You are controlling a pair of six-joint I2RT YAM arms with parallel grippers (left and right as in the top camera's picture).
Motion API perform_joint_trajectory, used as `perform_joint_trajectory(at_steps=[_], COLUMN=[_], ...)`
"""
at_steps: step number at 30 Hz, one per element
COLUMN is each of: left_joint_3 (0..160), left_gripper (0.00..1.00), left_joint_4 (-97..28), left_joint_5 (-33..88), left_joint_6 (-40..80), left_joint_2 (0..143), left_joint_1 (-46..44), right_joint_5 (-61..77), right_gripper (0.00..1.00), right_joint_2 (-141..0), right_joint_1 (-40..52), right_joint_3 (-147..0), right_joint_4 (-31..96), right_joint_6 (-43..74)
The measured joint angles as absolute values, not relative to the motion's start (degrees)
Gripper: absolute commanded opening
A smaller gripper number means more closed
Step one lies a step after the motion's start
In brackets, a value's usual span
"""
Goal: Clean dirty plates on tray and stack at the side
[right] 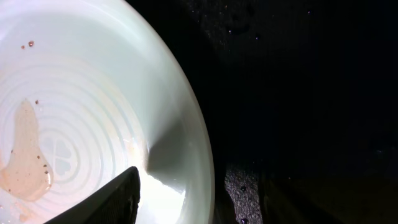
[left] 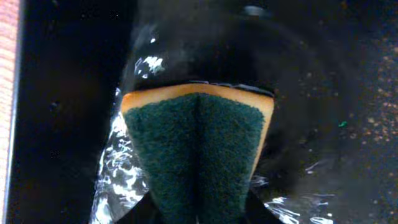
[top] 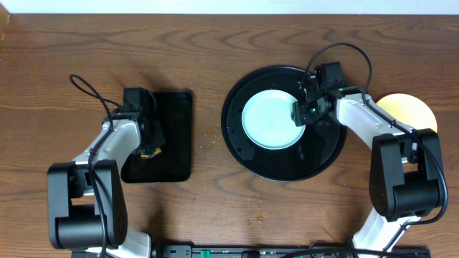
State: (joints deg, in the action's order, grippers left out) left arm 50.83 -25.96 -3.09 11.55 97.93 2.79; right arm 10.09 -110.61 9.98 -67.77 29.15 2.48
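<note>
The right arm hides part of the yellow plate (top: pixel 414 106) beside the tray (top: pixel 247 154). On the tray lies a pale blue plate (top: pixel 271 118). Only the right wrist view shows us its brown smear (right: pixel 25 155). The right gripper (right: pixel 186 179) is spread, with the plate's rim between its fingers. The left gripper (top: pixel 147 142), fingers mostly cut off, pinches a green sponge (left: pixel 199 149) over the small black tray (top: pixel 176 154).
</note>
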Motion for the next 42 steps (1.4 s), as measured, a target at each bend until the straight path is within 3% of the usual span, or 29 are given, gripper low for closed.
perform_joint_trajectory(at_steps=[1,2,3,5,6,8,15,18,19,20,21,22,23,25,31,36,38,42], left_joint_3=[50.7,50.7,50.7,50.7,50.6,50.6,49.5,49.2,49.1,48.9,48.7,48.4,48.2,48.0,48.8,49.3,49.3,49.1], left_gripper=[0.6,0.54,0.36,0.29,0.34,0.64,0.66,0.57,0.48,0.32,0.24,0.23,0.25,0.8,0.8,0.52,0.33,0.19], left_joint_4=[-26.0,-26.3,-26.6,-26.9,-27.0,-26.7,-19.1,-17.3,-16.6,-15.8,-15.1,-14.5,-13.9,-13.5,-19.3,-26.5,-26.5,-24.9], left_joint_5=[-3.4,-3.4,-3.4,-3.0,-3.0,-3.1,-3.4,-3.4,-3.4,-3.4,-3.4,-3.4,-3.4,-3.4,-2.4,-0.8,-0.3,-0.3], left_joint_6=[11.8,11.9,12.1,12.1,11.9,11.6,11.8,11.8,11.9,12.2,12.2,12.0,11.9,11.5,12.2,12.8,13.0,13.2], left_joint_2=[97.8,97.6,97.6,97.6,97.6,97.6,97.7,97.9,98.0,98.0,98.0,98.0,98.0,98.0,97.4,96.5,96.5,96.6], left_joint_1=[2.8,2.8,2.9,2.9,2.8,2.7,2.9,2.9,2.9,2.9,2.9,2.9,2.8,2.8,2.9,2.9,2.9,2.8], right_joint_5=[10.1,10.1,10.1,10.1,10.1,10.1,10.1,10.1,10.1,10.1,10.1,10.1,10.1,10.1,10.1,10.1,10.1,10.1], right_gripper=[0.59,0.59,0.59,0.59,0.59,0.59,0.59,0.59,0.59,0.59,0.59,0.59,0.59,0.59,0.59,0.59,0.59,0.59], right_joint_2=[-110.6,-110.6,-110.6,-110.6,-110.6,-110.6,-110.6,-110.6,-110.6,-110.6,-110.6,-110.6,-110.6,-110.6,-110.6,-110.6,-110.6,-110.6], right_joint_1=[10.0,10.0,10.0,10.0,10.0,10.0,10.0,10.0,10.0,10.0,10.0,10.0,10.0,10.0,10.0,10.0,10.0,10.0], right_joint_3=[-67.8,-67.7,-67.8,-67.8,-67.8,-67.8,-67.8,-67.8,-67.8,-67.8,-67.8,-67.8,-67.8,-67.8,-67.8,-67.8,-67.8,-67.8], right_joint_4=[29.1,29.1,29.1,29.1,29.1,29.1,29.2,29.2,29.2,29.2,29.2,29.2,29.2,29.2,29.2,29.2,29.2,29.2], right_joint_6=[2.5,2.5,2.5,2.5,2.5,2.5,2.5,2.5,2.5,2.5,2.5,2.5,2.5,2.5,2.5,2.5,2.5,2.5])
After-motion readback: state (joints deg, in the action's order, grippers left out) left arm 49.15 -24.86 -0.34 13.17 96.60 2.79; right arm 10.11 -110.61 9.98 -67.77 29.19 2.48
